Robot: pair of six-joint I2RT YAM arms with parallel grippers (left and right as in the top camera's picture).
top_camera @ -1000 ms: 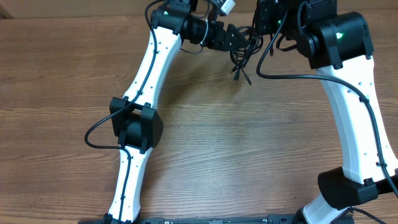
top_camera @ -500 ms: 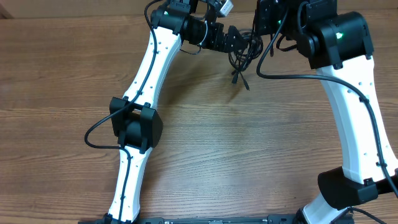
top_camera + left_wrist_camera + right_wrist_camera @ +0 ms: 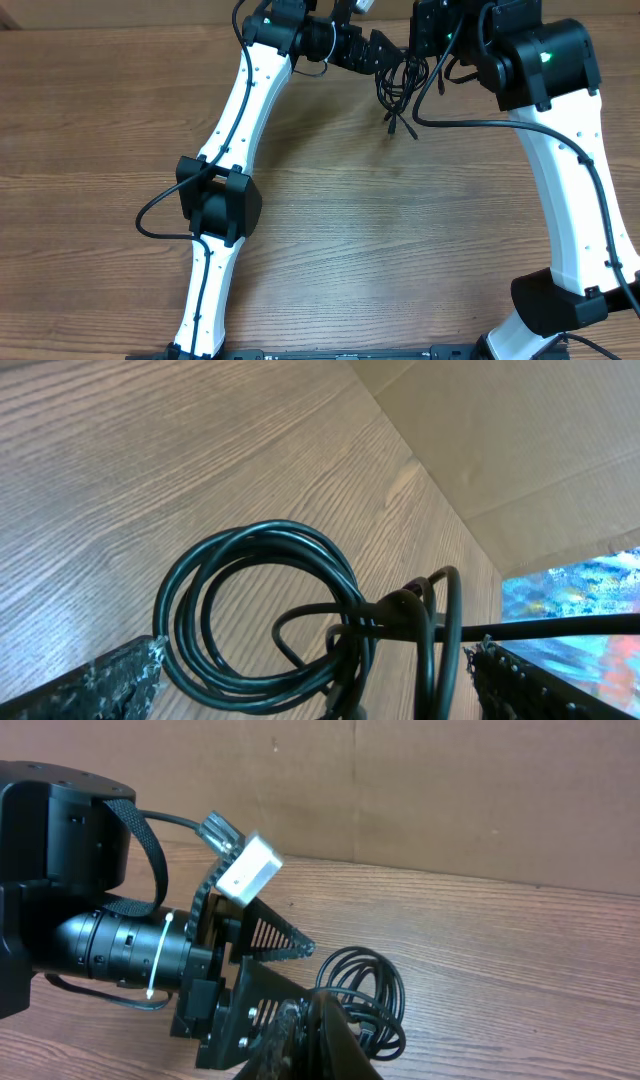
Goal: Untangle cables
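The left gripper (image 3: 312, 660) stands wide open, its two rough, speckled black fingers (image 3: 100, 682) spread to the bottom corners of its wrist view and closed on nothing. Between them lie the cables (image 3: 350, 622): thin, smooth, glossy black cords wound into a round coil of several turns, with a tighter knot of crossing strands on the side toward the right finger. Whether the fingers touch the coil cannot be told. One strand runs out straight and taut past the right finger. The right gripper (image 3: 305, 1032) is closed tight, and the looped bundle sits right at its dark fingertips, so it appears to be pinching the cables. From above, the bundle lies between the two grippers at the far edge of the table (image 3: 400, 230), with a few loose ends trailing toward the near side. The tabletop is brown wood with a fine straight grain, and a plain matte cardboard wall (image 3: 450, 790) rises behind it.
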